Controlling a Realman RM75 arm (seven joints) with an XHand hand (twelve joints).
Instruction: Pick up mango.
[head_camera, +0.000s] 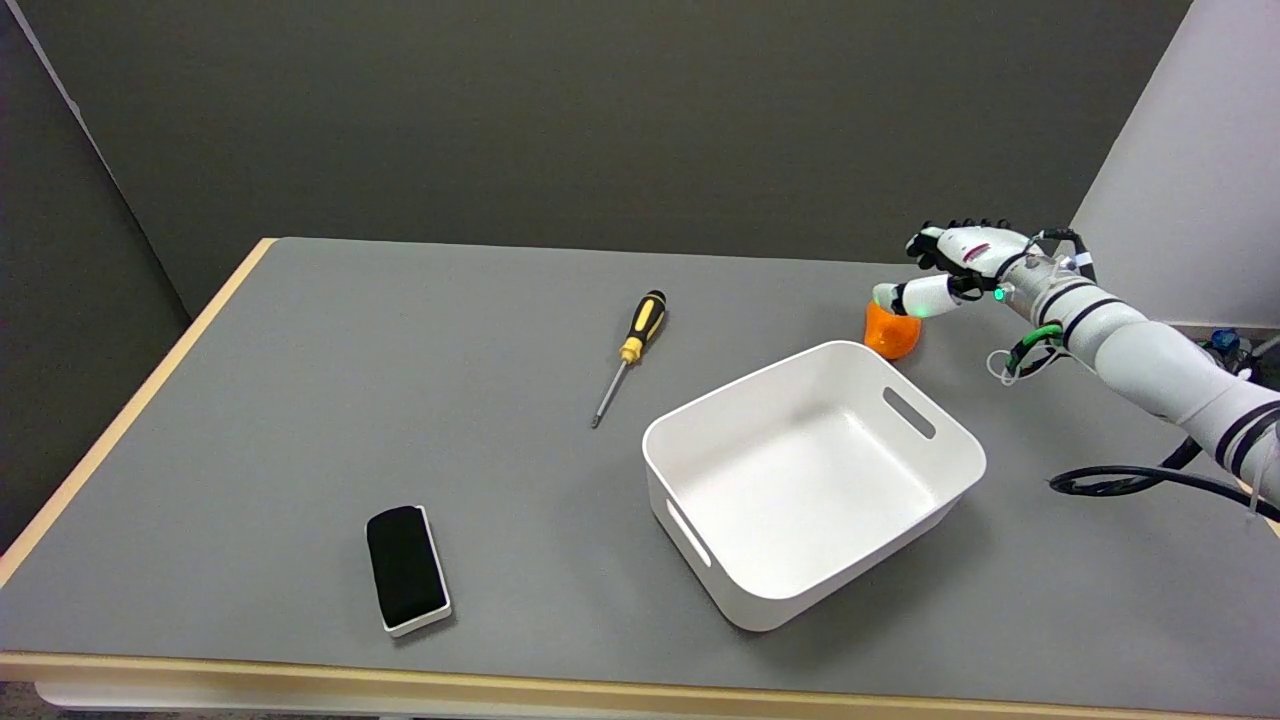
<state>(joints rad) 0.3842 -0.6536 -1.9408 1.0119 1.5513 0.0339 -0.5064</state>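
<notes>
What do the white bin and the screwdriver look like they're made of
White bin: likely moulded plastic, smooth satin finish, with rounded corners and cut-out handles. Screwdriver: thin grey shaft looks like metal; yellow-and-black handle is probably plastic or rubber.

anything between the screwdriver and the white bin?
No. In the head view the stretch from the screwdriver to the white bin is bare grey table. The mango sits behind the bin, under the right hand.

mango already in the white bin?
No, the mango sits on the table just behind the white bin, outside its far rim, with the right hand over it.
</notes>
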